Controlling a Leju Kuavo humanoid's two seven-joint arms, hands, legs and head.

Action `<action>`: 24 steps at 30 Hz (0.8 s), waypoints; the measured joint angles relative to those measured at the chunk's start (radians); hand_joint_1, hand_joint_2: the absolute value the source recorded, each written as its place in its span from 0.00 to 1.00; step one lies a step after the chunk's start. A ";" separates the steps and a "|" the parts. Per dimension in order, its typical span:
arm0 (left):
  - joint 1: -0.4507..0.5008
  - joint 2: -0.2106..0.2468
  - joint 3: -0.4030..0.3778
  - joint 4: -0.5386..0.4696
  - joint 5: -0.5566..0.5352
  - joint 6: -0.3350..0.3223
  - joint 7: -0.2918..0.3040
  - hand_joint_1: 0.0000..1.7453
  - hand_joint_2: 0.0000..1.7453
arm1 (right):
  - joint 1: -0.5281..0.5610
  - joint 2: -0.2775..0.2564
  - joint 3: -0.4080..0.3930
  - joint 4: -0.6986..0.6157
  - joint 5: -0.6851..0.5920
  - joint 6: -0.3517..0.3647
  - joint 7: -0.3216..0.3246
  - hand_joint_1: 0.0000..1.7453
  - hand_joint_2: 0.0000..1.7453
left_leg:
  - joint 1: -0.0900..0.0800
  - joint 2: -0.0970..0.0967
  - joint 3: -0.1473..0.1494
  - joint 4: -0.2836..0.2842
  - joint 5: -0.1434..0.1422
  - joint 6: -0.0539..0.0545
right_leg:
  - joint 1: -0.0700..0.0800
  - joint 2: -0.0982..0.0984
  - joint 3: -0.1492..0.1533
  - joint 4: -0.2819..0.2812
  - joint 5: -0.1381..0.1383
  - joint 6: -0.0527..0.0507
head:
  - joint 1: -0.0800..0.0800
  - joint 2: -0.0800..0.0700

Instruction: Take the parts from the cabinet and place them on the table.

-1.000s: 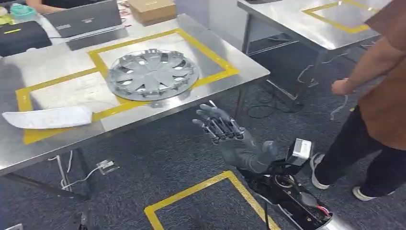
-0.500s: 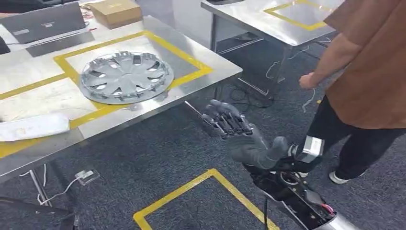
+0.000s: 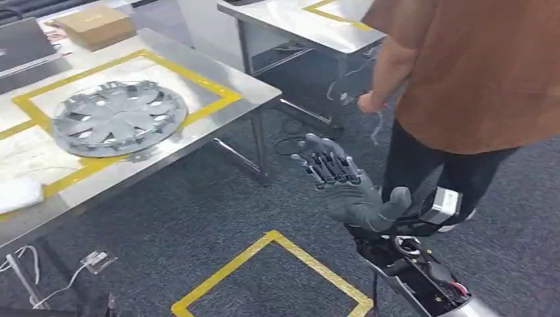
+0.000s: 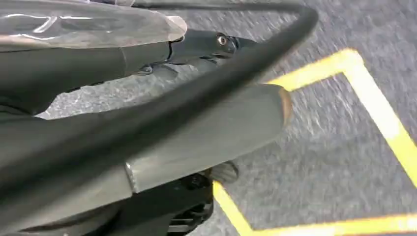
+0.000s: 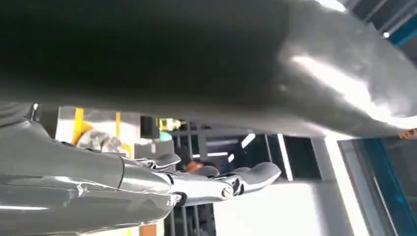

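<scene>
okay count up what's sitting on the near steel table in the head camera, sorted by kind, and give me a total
Hubcaps: 1, silver, inside the yellow tape outline.
Cardboard boxes: 1, at the far edge.
Laptops: 1, cut off by the picture's edge.
White parts: 1, partly cut off at the near left.
Total: 4 on the table.

place: robot test lab or workshop | steel desk (image 3: pixel 218 109) marked with yellow tape – second steel desk (image 3: pixel 290 26) behind | grey carpet floor (image 3: pixel 198 218) with a taped yellow square (image 3: pixel 277 241) | loose cables (image 3: pixel 290 135) – laptop (image 3: pixel 20 43), cardboard box (image 3: pixel 96 25)
</scene>
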 joint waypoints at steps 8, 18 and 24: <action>0.007 0.002 0.001 0.000 0.003 0.005 0.000 0.00 0.00 | 0.007 0.000 -0.022 0.009 -0.016 0.004 -0.001 0.00 0.00 | 0.008 -0.103 0.051 -0.163 0.116 0.015 | 0.012 0.108 -0.019 0.025 -0.003 0.007 | -0.033 0.000; 0.008 -0.002 0.002 0.000 0.004 0.005 0.001 0.00 0.00 | 0.020 -0.002 -0.046 0.019 -0.024 0.008 -0.004 0.00 0.00 | 0.000 0.023 0.060 -0.168 0.115 0.041 | -0.010 0.008 -0.188 0.361 -0.148 0.053 | 0.006 0.000; 0.006 -0.001 0.002 0.000 0.003 0.004 0.000 0.00 0.00 | 0.020 -0.002 -0.055 0.022 -0.024 0.007 -0.006 0.00 0.00 | -0.008 0.080 0.078 -0.165 0.101 0.015 | -0.002 -0.082 -0.017 0.034 -0.016 0.037 | 0.032 0.000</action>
